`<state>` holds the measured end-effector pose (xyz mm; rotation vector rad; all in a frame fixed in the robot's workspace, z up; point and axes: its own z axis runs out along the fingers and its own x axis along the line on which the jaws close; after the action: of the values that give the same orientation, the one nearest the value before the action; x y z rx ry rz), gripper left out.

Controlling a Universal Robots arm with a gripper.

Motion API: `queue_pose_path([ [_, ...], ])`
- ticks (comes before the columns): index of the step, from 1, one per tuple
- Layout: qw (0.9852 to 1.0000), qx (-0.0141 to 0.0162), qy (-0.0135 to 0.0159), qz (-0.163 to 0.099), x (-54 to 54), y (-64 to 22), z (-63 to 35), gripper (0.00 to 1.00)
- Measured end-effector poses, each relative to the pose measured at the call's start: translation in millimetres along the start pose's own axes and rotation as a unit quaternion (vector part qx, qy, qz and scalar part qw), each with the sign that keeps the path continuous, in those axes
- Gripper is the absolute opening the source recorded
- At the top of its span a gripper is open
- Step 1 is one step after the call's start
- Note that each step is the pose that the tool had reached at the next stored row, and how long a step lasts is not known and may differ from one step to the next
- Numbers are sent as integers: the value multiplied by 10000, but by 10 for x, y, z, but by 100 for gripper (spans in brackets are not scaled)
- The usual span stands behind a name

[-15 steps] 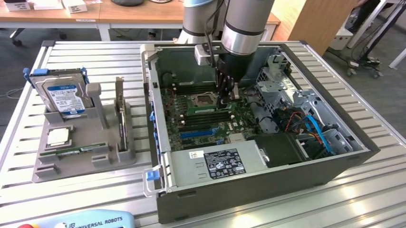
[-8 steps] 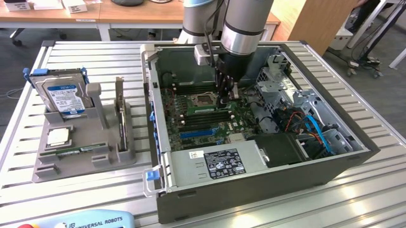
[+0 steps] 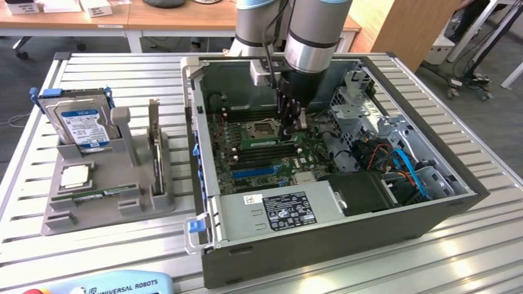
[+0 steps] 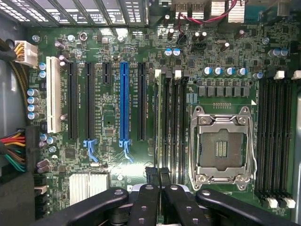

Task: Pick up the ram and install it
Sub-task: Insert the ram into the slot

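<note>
Jaws (image 4: 158, 178) are sitting almost pressed together, with only a sliver between the tips. They're straddling one end of the ram (image 4: 158, 122). I'm reading that as a pinch on its thin top edge, though exact contact is hard to confirm. The narrow grip is making sense, since the stick is thin and standing on edge.

The ram is standing upright in a memory slot and running in line with it, in the slot of that bank farthest from the processor socket (image 4: 222, 143). The white latch (image 4: 157, 73) is sitting at the far end of the stick. I can't tell whether the ram is fully seated.

The socket is lying empty just beside the bank. The blue slot (image 4: 124, 103) is running parallel on the stick's other side.

In the exterior view the arm is coming straight down, so the jaws (image 3: 289, 131) are meeting the ram (image 3: 266, 143) square to the board. The computer case (image 3: 327, 251) is lying on its side with the open face up, which is giving that top-down reach.

The grey tray (image 3: 57, 214) is sitting on the tabletop (image 3: 457, 257) at the exterior view's left, well apart from the jaws. It's holding parts in a fixed pose:
- The hard drive (image 3: 82, 125) is standing upright.
- The processor chip (image 3: 73, 176) is lying flat.
- Another green stick (image 3: 102, 195) is lying in a groove.
</note>
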<state>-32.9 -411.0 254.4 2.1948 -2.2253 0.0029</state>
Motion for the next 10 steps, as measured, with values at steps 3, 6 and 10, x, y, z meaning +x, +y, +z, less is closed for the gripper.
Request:
queue_pose_path([
  [3, 10000, 0, 0, 0, -1, 0, 32, 12],
  [6, 10000, 0, 0, 0, -1, -1, 58, 12],
  [10, 10000, -1, -1, 0, -1, -1, 59, 12],
])
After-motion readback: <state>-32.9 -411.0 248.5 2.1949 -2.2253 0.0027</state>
